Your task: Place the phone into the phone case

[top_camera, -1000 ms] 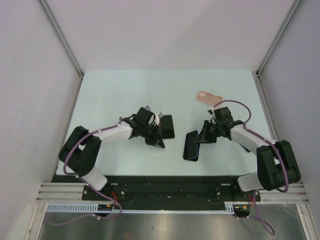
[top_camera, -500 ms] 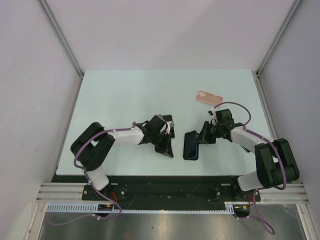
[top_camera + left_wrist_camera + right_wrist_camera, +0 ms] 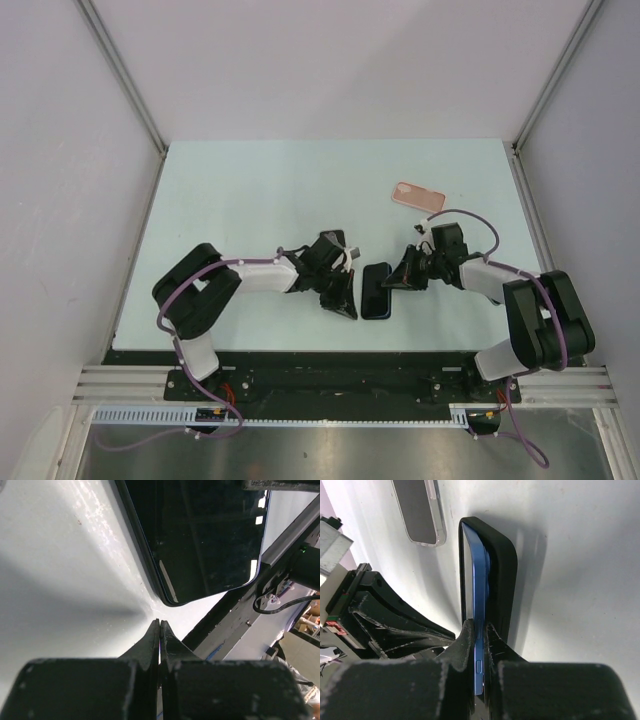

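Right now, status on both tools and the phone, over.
Left tool shut, empty, near the phone. Right tool shut on phone, partly in black case. Nothing in the way.

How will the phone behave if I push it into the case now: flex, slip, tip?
Probably rigid: the phone shows a straight, hard-looking edge. Pinched across its thin body by the right gripper, it may pivot under a side push. Its glossy face looks slippery.

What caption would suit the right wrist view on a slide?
Right gripper pinches the blue phone, its far end inside the black case.
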Robot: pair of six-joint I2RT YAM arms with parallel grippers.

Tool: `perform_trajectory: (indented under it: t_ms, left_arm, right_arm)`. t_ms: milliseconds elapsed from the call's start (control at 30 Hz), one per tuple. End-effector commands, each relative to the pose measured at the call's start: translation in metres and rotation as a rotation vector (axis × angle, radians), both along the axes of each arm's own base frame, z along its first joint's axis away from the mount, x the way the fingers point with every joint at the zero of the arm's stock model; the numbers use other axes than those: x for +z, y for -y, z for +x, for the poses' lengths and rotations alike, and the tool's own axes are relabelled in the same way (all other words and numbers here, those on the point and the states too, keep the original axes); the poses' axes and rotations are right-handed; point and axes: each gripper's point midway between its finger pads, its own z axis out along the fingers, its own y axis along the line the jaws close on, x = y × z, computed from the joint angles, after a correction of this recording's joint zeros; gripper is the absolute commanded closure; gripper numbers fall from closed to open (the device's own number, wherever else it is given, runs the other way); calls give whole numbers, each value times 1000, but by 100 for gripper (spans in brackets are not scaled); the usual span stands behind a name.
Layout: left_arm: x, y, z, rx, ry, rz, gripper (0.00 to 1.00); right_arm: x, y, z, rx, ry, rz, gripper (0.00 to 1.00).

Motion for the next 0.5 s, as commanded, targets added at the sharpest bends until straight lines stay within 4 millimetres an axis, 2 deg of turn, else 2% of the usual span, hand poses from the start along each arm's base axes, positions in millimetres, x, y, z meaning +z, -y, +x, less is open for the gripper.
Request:
perform_trajectory:
  t_ms: [0,200,467]
  left_arm:
    - [7,16,1,-14,8,-38,100]
    - [10,16,5,-5,24,-32,100]
    - [11,16,14,-6,64,2,82]
  right_arm:
    - [-39,9,-33,24,-130,-94,100]
    - [-44,11,-33,24,-135,-106,100]
    - [-53,12,-34,-6,-183,-117,97]
